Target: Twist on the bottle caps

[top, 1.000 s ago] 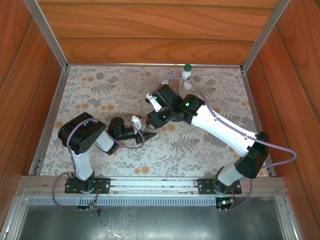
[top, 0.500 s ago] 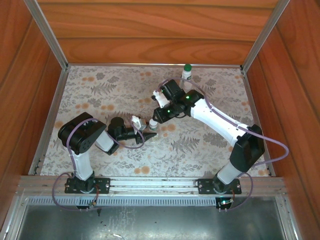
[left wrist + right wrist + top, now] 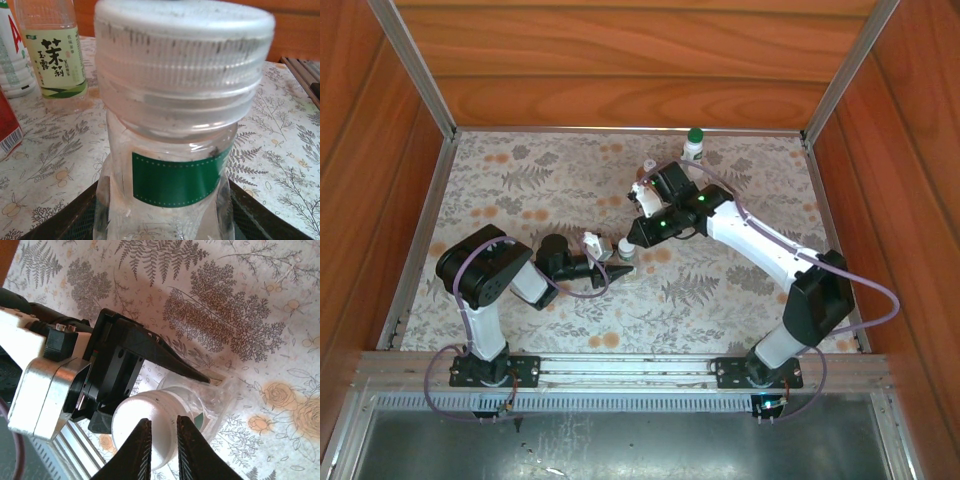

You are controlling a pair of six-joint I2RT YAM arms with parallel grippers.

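Two fingers of the left gripper [image 3: 620, 262] pinch a small clear plastic green-labelled bottle [image 3: 175, 180] at mid-table, a white screw cap [image 3: 182, 45] on its neck, contents unclear. Right gripper [image 3: 161, 422], nearly pressed together, sits over that cap; a green-capped white bottle [image 3: 693, 147] stands far back.

A pale cloth [image 3: 510, 190] printed with grey ferns and orange flowers covers the work surface. Reddish wooden panels [image 3: 620, 60] enclose it at the rear and both sides. Aluminium profiles [image 3: 416, 72] line the corners. Grey sheet metal [image 3: 620, 445] borders the near edge.
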